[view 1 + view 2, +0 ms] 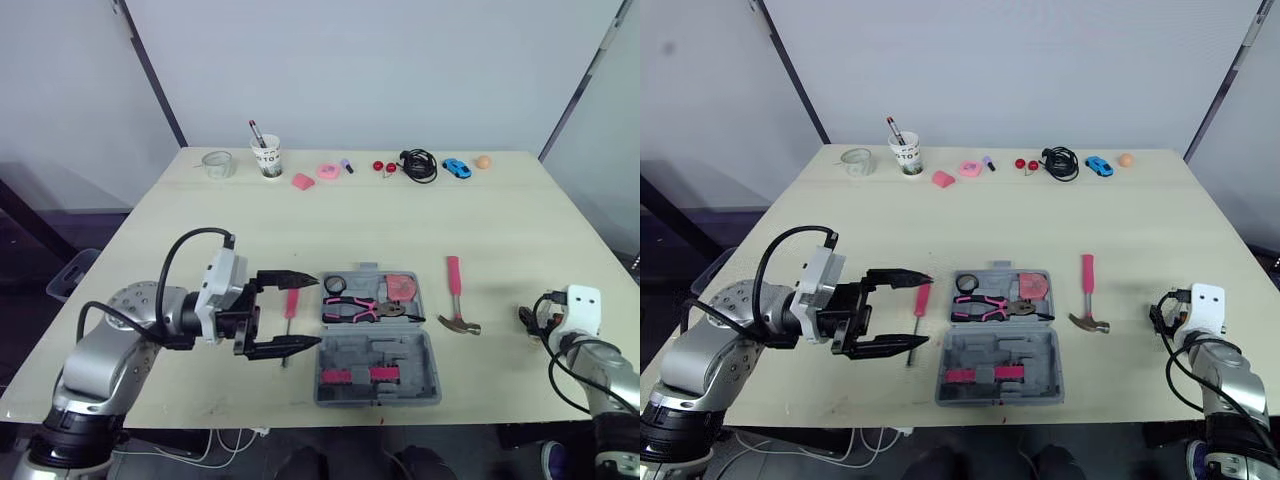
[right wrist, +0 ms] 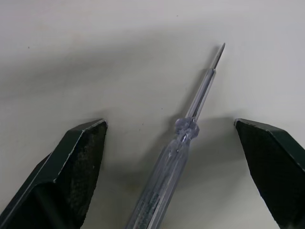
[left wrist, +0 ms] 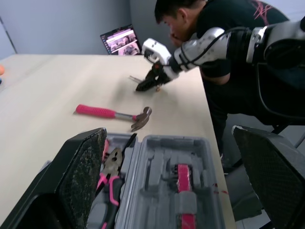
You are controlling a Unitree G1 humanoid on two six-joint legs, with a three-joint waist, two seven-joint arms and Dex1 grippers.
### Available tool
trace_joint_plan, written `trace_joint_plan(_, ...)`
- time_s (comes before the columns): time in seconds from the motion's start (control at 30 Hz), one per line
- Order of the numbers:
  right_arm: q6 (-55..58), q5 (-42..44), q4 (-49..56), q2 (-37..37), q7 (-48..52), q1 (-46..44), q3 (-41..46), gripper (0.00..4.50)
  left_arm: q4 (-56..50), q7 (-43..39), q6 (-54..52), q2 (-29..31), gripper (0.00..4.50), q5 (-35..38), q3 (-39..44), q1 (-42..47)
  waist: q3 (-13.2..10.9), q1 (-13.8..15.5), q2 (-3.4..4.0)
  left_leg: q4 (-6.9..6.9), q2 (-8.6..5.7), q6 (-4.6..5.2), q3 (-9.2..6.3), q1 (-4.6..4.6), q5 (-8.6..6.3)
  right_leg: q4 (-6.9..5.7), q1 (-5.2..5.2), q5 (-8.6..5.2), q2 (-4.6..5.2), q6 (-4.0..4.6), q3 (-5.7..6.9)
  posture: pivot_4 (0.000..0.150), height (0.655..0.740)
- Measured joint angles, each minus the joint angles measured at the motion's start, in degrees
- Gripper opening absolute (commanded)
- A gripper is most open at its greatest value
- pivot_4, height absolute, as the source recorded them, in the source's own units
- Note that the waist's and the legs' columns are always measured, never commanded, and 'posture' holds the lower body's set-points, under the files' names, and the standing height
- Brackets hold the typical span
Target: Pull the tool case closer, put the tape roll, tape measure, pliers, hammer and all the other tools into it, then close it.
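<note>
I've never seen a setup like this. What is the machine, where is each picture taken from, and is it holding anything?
It is a humanoid robot with two arms, each ending in a two-fingered gripper. The two wide pictures come from cameras in its head, looking down on a table. The close-ups come from wrist cameras. On the table lie an open tool case with pliers inside, a hammer and a pink screwdriver. The left gripper is open near that screwdriver. The right gripper is open around a clear screwdriver lying flat. Nothing is held.
</note>
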State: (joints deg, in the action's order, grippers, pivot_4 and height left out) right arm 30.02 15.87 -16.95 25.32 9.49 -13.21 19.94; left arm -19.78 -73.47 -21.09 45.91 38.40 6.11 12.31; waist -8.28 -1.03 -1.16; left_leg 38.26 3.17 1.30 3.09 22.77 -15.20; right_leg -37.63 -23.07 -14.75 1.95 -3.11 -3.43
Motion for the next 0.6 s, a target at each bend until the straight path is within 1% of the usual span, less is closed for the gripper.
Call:
trace_joint_plan(0.2,-0.38,-0.31,0.12,-0.3,0.02,-0.07,-1.04,0.7,0.0,-0.02,-1.04,-0.02,4.5,0.18,0.0,0.38,0.0,0.15,-0.01,0.01,-0.01,0.0,0.0,0.0,0.0,0.01,0.02,-0.03,0.0,0.05,0.0,0.15,0.74)
trace_joint_plan(0.23,-0.44,-0.32,0.12,-0.33,0.02,-0.08,-1.04,0.3,0.0,-0.03,-1.06,-0.02,4.5,0.2,0.0,0.38,0.0,0.2,-0.01,0.02,-0.01,0.0,0.0,0.01,0.0,0.01,0.02,-0.04,0.0,0.06,0.0,0.15,0.74)
trace_joint_plan(0.27,-0.44,-0.32,0.12,-0.33,0.02,-0.08,-1.04,0.16,-0.01,-0.03,-1.06,-0.02,4.5,0.21,0.0,0.38,0.0,0.2,-0.01,0.02,-0.01,0.0,0.0,0.01,0.0,0.01,0.02,-0.04,0.0,0.06,-0.01,0.15,0.74)
trace_joint_plan(0.33,-0.64,-0.52,0.08,-0.33,-0.02,-0.08,-1.03,0.08,0.0,-0.07,-1.06,-0.06,4.5,0.23,0.0,0.38,0.0,0.17,-0.01,0.02,-0.01,0.0,0.0,0.01,0.0,0.01,0.02,-0.04,0.0,0.06,-0.01,0.15,0.74)
trace_joint_plan(0.47,0.23,-0.53,2.21,-0.31,0.03,1.32,-0.99,0.08,-0.01,-0.43,-1.04,-0.08,4.5,0.34,0.0,0.17,0.0,0.17,-0.01,0.01,-0.01,0.0,-0.03,0.01,0.0,0.01,0.02,-0.04,0.0,0.06,0.02,0.15,0.74)
trace_joint_plan(0.5,1.81,0.06,5.28,-0.33,0.2,3.09,-1.0,0.08,-0.14,-0.69,-1.04,-0.06,4.5,0.6,0.01,0.01,0.0,0.2,0.0,-0.01,0.0,0.0,-0.04,0.02,0.0,0.01,0.01,-0.04,0.0,0.05,0.02,0.15,0.74)
trace_joint_plan(0.53,4.91,1.15,12.02,-0.97,0.65,6.66,-1.05,0.08,-0.92,-1.46,-0.99,-0.05,4.5,1.12,0.01,-0.4,-0.01,0.13,0.01,-0.04,0.01,0.0,-0.07,0.04,0.0,0.01,-0.01,-0.04,-0.01,0.04,0.03,0.15,0.74)
trace_joint_plan(0.6,6.64,1.79,16.49,-1.53,0.72,8.62,-1.48,0.08,-1.47,-1.94,-0.84,-0.04,4.5,1.2,0.01,-0.44,-0.01,0.03,0.01,-0.04,0.02,0.0,-0.07,0.02,0.0,0.0,-0.01,-0.05,-0.02,0.05,0.01,0.15,0.74)
